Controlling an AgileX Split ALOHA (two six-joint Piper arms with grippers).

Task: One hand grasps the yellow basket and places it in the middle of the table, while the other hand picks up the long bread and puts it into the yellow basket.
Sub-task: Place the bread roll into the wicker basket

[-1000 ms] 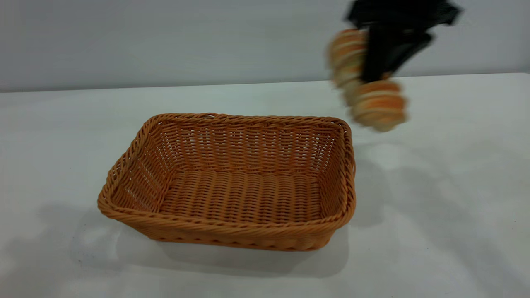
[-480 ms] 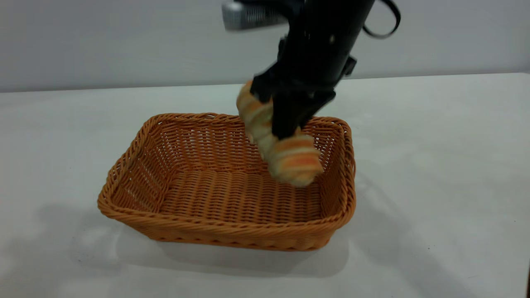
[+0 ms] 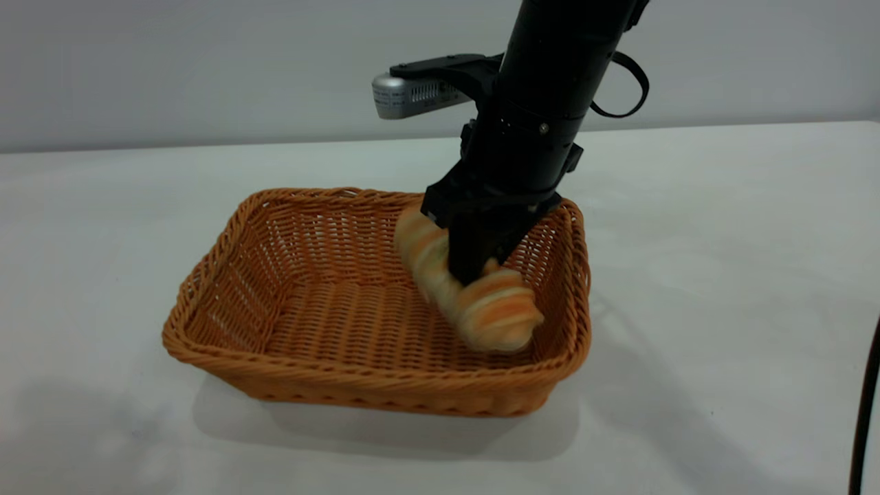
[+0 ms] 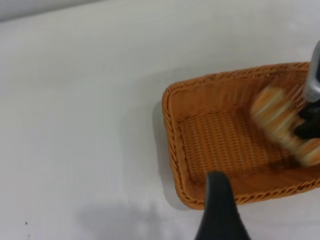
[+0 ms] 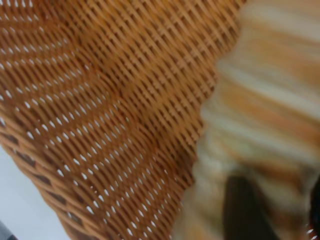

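Note:
The yellow basket stands on the middle of the white table. My right gripper reaches down into the basket's right part and is opening around the long bread. The bread is tilted, its lower end close to the basket floor by the right wall. In the right wrist view the bread fills the space between the right gripper's jaws, over the basket weave. The left wrist view shows the basket and bread from a distance. My left gripper is outside the basket, off its rim.
A black cable hangs at the exterior view's right edge. The grey camera housing juts out from the right arm above the basket. A grey wall stands behind the table.
My right gripper has carried the bread from high above the table right of the basket, leftward and down into the basket. The basket has not moved.

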